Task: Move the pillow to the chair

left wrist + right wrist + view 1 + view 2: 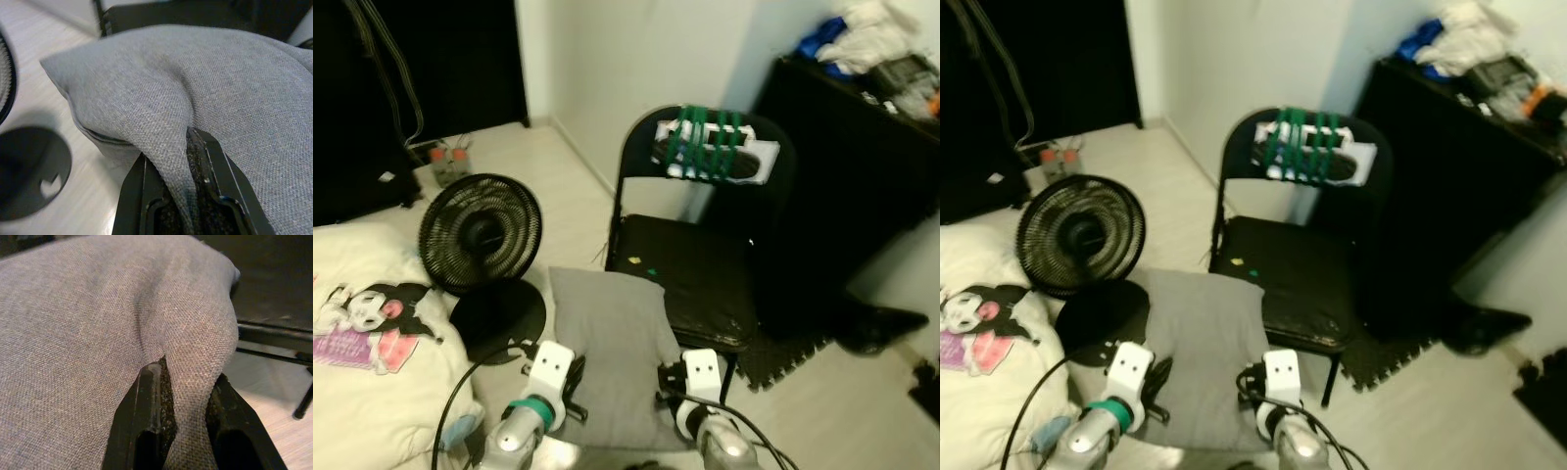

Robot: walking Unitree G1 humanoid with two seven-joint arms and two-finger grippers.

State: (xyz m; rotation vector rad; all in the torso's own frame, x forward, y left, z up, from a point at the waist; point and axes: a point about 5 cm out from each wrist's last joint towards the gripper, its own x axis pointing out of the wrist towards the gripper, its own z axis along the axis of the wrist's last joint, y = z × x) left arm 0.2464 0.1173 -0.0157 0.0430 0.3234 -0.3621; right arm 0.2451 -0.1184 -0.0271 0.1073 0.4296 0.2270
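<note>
While the flat grey woven-fabric pillow [612, 352] hangs between both grippers, its far edge just reaching the front of the black folding metal chair [690, 274], the carry is best finished by keeping both arms level and moving forward until the pillow is fully over the seat. The left gripper [183, 196] has its jaws clenched on a pinched fold at one near corner; the right gripper [178, 431] is clamped on a fold at the other. Releasing both together should stop it sliding off. By count: one pillow, one chair, two grippers, one round black floor fan [481, 233] beside the white bed [372, 392].
</note>
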